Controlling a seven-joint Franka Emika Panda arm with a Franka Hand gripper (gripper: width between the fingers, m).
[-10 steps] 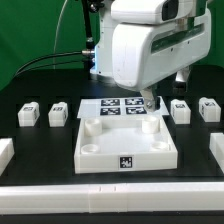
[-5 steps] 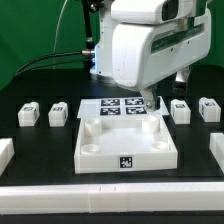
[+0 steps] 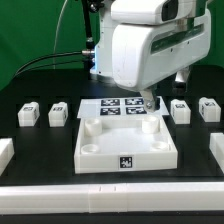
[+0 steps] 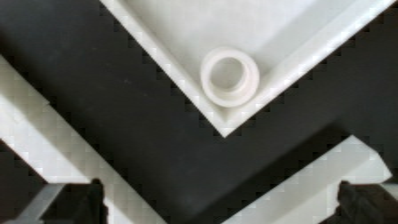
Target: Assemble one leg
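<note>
Hanging by the white panel's near corner on the exterior view's right, the gripper [image 3: 150, 101] is well clear of the surface. In the wrist view its dark fingers [image 4: 54, 205] stand apart, one to each side, with only black table and white edging between them; they clasp nothing.

The panel lies at the middle of the black table [image 3: 40, 140]. White rails [image 3: 110, 190] border the table at the front and at both sides. Bare strips of table separate the panel from the rails and from the blocks.

The corner socket [image 4: 230, 77] below the wrist camera is a raised ring with an open centre. The panel's other sockets look alike in the exterior view.

The leg [image 3: 180, 110] nearest the gripper rests on the table just beside the panel's far right corner, untouched. A second leg [image 3: 209, 108] sits beyond it, and two more legs [image 3: 59, 113] lie on the exterior view's left.

The marker board [image 3: 112, 106] lies behind the panel. Its tags, and the tag on the panel's front wall, are too small to read.
</note>
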